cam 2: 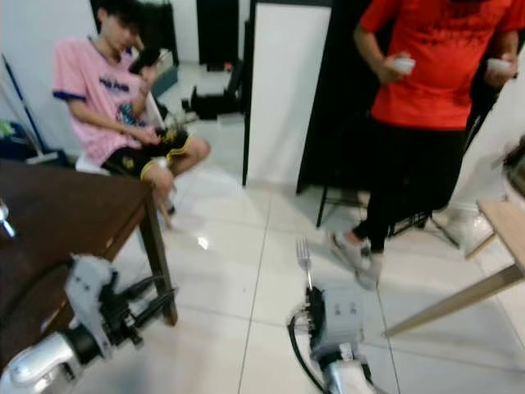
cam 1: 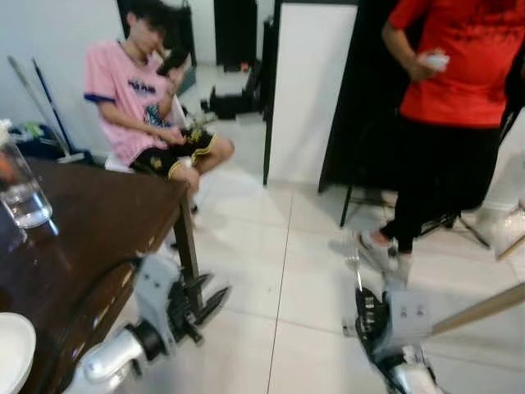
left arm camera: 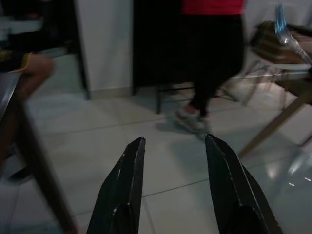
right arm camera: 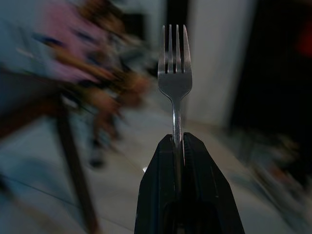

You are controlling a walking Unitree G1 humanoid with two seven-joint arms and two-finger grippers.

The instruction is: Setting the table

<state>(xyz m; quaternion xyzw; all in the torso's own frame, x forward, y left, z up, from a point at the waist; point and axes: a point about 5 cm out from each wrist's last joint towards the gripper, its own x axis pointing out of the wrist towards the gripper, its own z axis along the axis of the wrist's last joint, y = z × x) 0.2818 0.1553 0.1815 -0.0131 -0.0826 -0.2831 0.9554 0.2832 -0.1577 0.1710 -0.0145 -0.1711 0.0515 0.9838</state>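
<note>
Over floor tiles, right gripper (right arm camera: 178, 146) pinching fork (right arm camera: 175, 73)

A silver fork (right arm camera: 174, 80), dark brown table (cam 1: 98, 222), white floor tiles (cam 1: 303, 271), and pink (cam 1: 123, 90) and red (cam 1: 459, 57) shirts.

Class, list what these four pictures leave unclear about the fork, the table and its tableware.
- Fork: its handle is hidden between the shut fingers of the right gripper in the right wrist view.
- White plate: cut off by the left eye view's edge at the corner.
- Dark table: its far side runs past the left edge.
- Glass jar: blurred, contents unreadable.
- Left gripper: open, holding nothing.
</note>
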